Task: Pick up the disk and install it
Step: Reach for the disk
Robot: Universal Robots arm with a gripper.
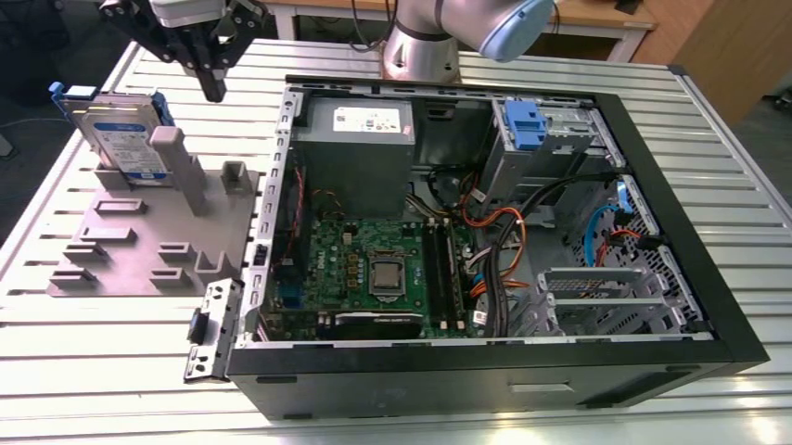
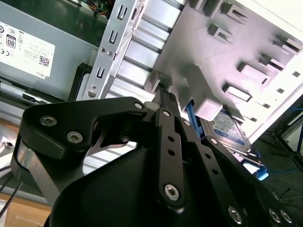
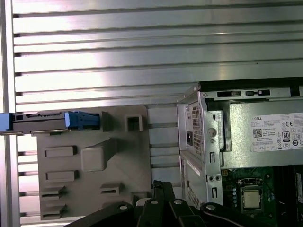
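Fingers of the gripper [image 2: 163,97] sit closed against each other with nothing between them, and in the exterior view the gripper [image 1: 213,90] hangs tip-down above the table. Directly under the tips in the first wrist view lies the edge of a grey moulded fixture [image 3: 128,156], the side of it that runs next to the open computer case [image 1: 693,232]. A tall post [image 1: 177,167] rises from the fixture between the gripper and the disk [image 1: 118,139]. The disk stands on edge in a slot at the fixture's far end, untouched and clear of the tool. It lies to the exterior view's left of the gripper and lower. Its labelled broad face is upright, and its blue frame shows along the top corner. Seen from above in the first wrist view, the disk [image 3: 38,122] is a thin dark strip whose long axis runs across the end of the fixture, roughly square to the case wall. Beyond the case wall are the power supply [image 1: 359,130] with its white sticker and, deeper in, a blue latch [image 1: 526,125] at the drive bay. No drive sits there, so by my judgement the install has not begun.
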